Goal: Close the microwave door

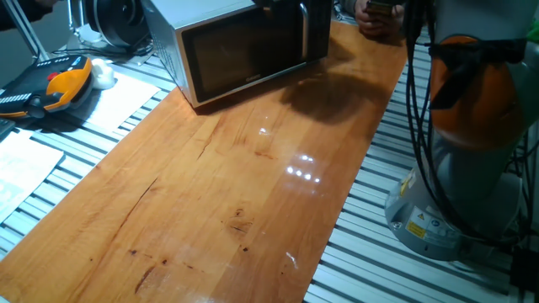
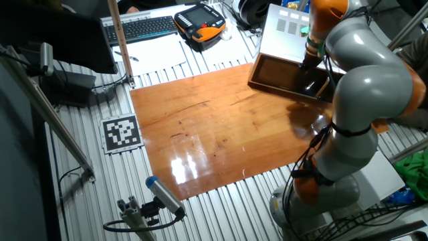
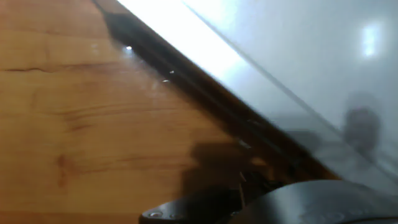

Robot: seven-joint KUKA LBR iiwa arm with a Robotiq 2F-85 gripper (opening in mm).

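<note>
The silver microwave stands at the far end of the wooden board and also shows in the other fixed view. The microwave door, dark glass with a vertical silver handle at its right edge, looks flush or nearly flush with the front. In the other fixed view my gripper hangs dark in front of the door, near the handle side; its fingers cannot be made out. The blurred hand view shows the microwave's grey top very close and a dark gripper part at the bottom.
The wooden board lies on a slatted metal table. An orange and black teach pendant and papers lie at the left. My arm's base stands at the right edge. A keyboard and a marker tag are nearby.
</note>
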